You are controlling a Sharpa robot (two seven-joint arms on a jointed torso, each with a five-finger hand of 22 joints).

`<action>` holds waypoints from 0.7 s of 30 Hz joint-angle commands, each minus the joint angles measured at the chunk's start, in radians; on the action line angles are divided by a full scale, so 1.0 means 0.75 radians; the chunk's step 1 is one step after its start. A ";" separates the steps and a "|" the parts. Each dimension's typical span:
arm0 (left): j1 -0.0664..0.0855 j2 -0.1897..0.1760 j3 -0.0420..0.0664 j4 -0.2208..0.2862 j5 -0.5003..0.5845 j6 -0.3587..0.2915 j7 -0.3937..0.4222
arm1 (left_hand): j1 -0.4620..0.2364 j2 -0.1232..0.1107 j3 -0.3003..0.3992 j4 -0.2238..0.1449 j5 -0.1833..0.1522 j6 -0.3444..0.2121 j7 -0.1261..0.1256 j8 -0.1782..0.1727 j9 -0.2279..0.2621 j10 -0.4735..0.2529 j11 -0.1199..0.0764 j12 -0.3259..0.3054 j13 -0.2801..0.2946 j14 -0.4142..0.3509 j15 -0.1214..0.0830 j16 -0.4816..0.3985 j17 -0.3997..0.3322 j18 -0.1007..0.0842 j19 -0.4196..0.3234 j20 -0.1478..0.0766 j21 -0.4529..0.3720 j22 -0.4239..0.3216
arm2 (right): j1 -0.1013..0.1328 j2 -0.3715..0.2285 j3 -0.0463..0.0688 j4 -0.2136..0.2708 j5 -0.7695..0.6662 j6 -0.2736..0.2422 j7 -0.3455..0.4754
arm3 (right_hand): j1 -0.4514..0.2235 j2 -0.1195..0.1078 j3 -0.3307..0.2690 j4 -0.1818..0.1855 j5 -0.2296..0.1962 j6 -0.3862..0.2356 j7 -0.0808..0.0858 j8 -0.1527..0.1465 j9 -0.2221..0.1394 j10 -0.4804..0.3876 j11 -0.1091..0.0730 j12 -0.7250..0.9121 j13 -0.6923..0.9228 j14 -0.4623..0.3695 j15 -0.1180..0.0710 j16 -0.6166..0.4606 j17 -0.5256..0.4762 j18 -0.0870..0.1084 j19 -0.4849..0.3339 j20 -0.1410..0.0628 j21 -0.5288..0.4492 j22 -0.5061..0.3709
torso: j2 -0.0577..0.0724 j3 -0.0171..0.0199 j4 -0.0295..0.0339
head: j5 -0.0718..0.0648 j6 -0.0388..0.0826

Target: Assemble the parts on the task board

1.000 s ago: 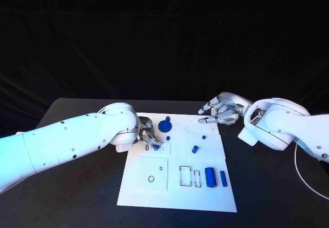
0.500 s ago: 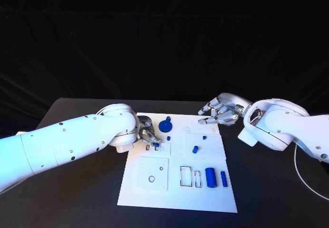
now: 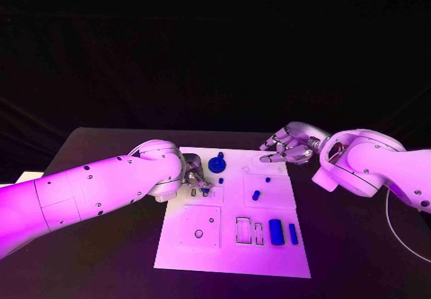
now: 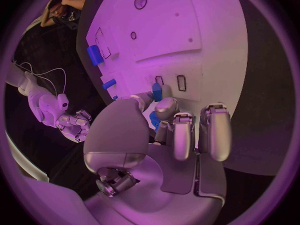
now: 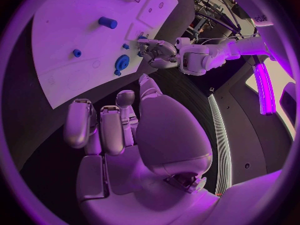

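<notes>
The white task board point(image 3: 233, 215) lies in the middle of the black table. My left hand point(image 3: 192, 180) is over its far left part and pinches a small blue part point(image 4: 157, 91) between thumb and finger, just above two small slots point(image 4: 181, 82). More blue parts lie on the board: a round one point(image 3: 217, 165), small pegs point(image 3: 266, 180), a short cylinder point(image 3: 274, 232) and a thin bar point(image 3: 292, 233). My right hand point(image 3: 289, 147) hovers at the board's far right corner with its fingers loosely bent and nothing in them.
Two empty rectangular slots point(image 3: 242, 230) sit beside the cylinder, and a square plate with a ring hole point(image 3: 198, 234) lies near the board's left front. Bare black table point(image 3: 99, 261) surrounds the board. The right wrist view shows the left hand point(image 5: 159, 52) across the board point(image 5: 69, 40).
The left hand has shifted only slightly over the small slots, keeping hold of the blue part. The right hand has stayed where it was.
</notes>
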 commanded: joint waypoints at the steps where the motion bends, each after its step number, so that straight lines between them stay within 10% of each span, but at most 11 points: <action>1: -0.006 0.000 -0.003 0.002 -0.046 0.040 0.006 | -0.005 0.008 0.265 -0.254 0.002 -0.002 -0.004 0.008 0.001 0.008 0.002 0.006 0.002 0.140 -0.004 0.004 0.351 -0.019 0.057 0.007 0.008 0.165 | -0.001 0.001 -0.001 0.000 0.004 0.025 0.009 | 0.008 0.007 -0.010 0.001 0.006 0.009 0.001 0.005 0.002 0.003 -0.001 0.001 -0.001 0.045 -0.004 -0.005 -0.001 0.018 -0.008 -0.003 -0.009 -0.001 | 0.001 0.0001 0.0002 | 0.002 -0.003; 21: -0.012 -0.010 -0.007 0.014 -0.055 0.152 -0.003 | -0.011 0.005 0.267 -0.255 0.000 -0.001 -0.004 0.010 0.003 0.010 0.002 0.007 0.001 0.140 -0.004 0.004 0.351 -0.020 0.059 0.007 0.011 0.170 | -0.002 0.001 -0.002 -0.002 0.004 0.033 0.015 | 0.007 0.009 -0.012 0.004 0.007 0.009 0.001 0.005 0.002 0.004 -0.001 0.002 -0.001 0.045 -0.004 -0.006 -0.002 0.018 -0.011 -0.003 -0.011 -0.006 | 0.000 0.0010 -0.0003 | 0.006 -0.007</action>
